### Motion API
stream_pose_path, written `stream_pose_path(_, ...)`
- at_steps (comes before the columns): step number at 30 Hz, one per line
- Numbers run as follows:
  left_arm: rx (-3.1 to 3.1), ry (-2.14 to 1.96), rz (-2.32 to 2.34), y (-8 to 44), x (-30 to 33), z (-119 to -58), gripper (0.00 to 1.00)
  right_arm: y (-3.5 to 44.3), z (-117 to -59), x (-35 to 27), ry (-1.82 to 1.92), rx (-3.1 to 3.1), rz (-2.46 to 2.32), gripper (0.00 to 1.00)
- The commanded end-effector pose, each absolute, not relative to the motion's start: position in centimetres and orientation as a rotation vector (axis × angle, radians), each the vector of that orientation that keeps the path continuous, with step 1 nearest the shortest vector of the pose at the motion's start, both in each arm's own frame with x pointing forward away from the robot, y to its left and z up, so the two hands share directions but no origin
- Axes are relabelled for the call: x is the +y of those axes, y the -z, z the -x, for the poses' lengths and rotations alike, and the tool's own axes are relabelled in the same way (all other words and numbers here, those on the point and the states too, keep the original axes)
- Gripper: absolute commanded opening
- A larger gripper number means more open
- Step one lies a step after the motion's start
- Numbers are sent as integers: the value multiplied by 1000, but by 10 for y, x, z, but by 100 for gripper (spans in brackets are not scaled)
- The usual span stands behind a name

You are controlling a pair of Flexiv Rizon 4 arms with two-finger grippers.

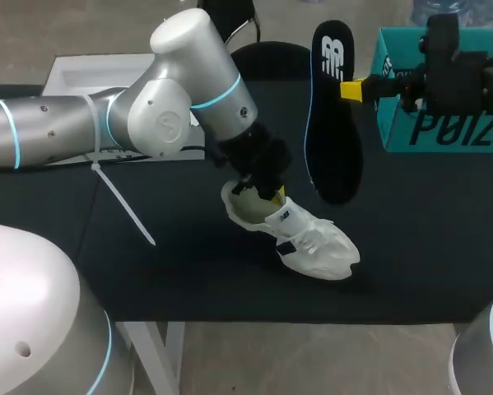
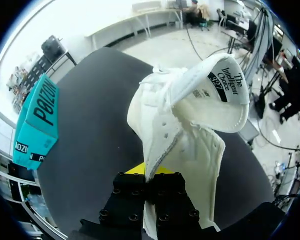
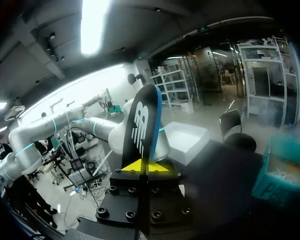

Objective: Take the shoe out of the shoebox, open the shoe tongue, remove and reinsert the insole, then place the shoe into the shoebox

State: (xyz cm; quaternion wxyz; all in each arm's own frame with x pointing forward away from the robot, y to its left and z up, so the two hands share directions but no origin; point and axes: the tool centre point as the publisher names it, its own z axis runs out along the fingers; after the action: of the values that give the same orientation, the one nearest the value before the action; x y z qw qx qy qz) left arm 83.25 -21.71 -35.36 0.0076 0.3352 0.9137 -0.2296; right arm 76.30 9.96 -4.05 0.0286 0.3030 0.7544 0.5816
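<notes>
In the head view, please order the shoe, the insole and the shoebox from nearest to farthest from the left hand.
1. Shoe: gripped at its side collar by the left hand.
2. Insole: raised to its right, in the right hand.
3. Shoebox: at the table's far right.

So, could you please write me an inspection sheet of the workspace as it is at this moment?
Surface: black table, no spills seen.
Job's things: white shoe on the table, tongue pulled open; black insole is out, held in the air; teal shoebox at the far right.
Clutter: white tray at the far left edge.
Grippers: left gripper shut on the shoe's side collar; right gripper shut on the insole.
Cables: white strap hangs from the left arm.
Surroundings: people, chairs and shelves.
</notes>
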Motion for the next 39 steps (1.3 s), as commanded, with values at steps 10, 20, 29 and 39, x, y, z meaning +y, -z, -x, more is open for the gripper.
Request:
stream_pose_path(10, 2858, 716, -1091, 360, -232, -833, 0, 15, -701, 29, -1801, 2375, -1009, 0)
stream_pose_path(20, 2836, 729, -1136, 358, -241, -831, 0, 8, -695, 37, -1773, 2424, -1007, 0)
stream_pose_path(29, 2799, 908, -1337, 331, -253, -832, 0, 8, -695, 37, -1773, 2424, -1007, 0)
stream_pose_path(39, 2737, 774, -1671, 307, -258, -836, 0, 8, -695, 37, -1773, 2424, -1007, 0)
